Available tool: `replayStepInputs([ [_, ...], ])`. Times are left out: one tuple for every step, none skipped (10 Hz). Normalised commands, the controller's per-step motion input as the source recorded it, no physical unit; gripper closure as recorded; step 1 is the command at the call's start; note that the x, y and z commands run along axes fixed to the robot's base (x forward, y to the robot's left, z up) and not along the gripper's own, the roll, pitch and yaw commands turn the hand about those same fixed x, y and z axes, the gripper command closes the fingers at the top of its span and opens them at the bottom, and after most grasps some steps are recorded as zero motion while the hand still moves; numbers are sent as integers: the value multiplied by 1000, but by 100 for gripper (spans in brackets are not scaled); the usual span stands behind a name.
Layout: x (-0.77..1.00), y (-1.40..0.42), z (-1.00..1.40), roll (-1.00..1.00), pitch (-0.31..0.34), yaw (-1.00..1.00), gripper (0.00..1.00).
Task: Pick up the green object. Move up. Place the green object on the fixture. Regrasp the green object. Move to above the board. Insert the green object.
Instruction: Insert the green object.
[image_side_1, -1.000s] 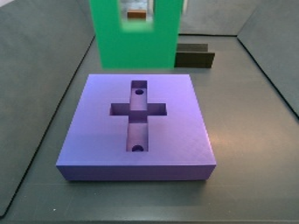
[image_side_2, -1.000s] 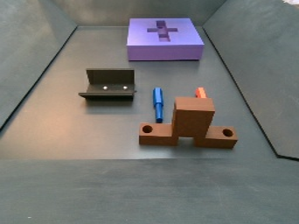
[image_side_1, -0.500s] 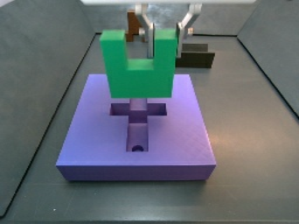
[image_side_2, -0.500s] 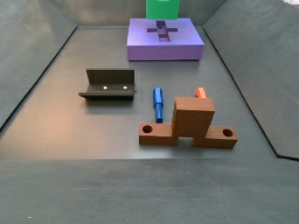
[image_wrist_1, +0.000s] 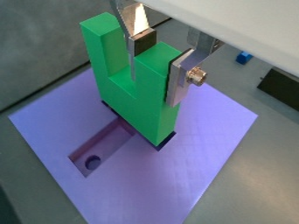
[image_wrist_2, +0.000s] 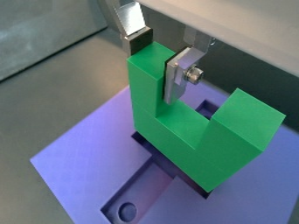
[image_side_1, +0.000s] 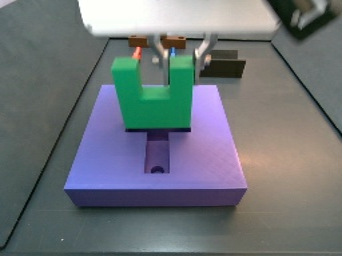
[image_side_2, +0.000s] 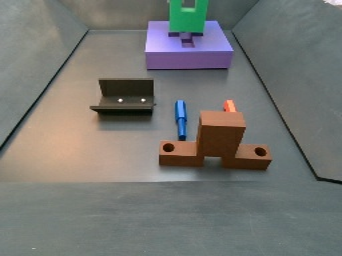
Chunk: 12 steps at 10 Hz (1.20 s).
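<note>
The end effector stands over the large flat purple-blue rectangular board, its silver plate fingers closed on one prong of the bright green U-shaped blocky object, notch upward. In both wrist views the fingers clamp that prong from two sides, and the green object stands upright with its base at the cross-shaped recess; I cannot tell whether the base is seated in the recess. In a side view one arm of the recess with a round hole shows in front of the piece. In a side view the board lies at the far end of the dark desk, well apart from the dark olive-brown L-shaped fixture, a blue peg, a red peg and the orange-brown upright stand.
</note>
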Motion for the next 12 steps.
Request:
replayStepInputs([
  [26, -49, -349, 390, 0, 137, 100],
  [0, -20, -257, 273, 0, 106, 100],
  [0, -37, -200, 149, 0, 29, 100],
  [-17, -29, -169, 86, 0, 0, 100],
  [-71, -23, -134, 29, -10, 0, 100],
  [-17, 0, -183, 0, -41, 0, 100],
  [6, 0, -494, 0, -63, 3, 100],
  [114, 0, -951, 0, -141, 0, 100],
  [143, 0, -1000, 0, -89, 0, 100],
  [206, 0, -1000, 31, -76, 0, 100],
  [269, 0, -986, 37, -103, 0, 100],
  [131, 0, -474, -4, -86, 0, 100],
])
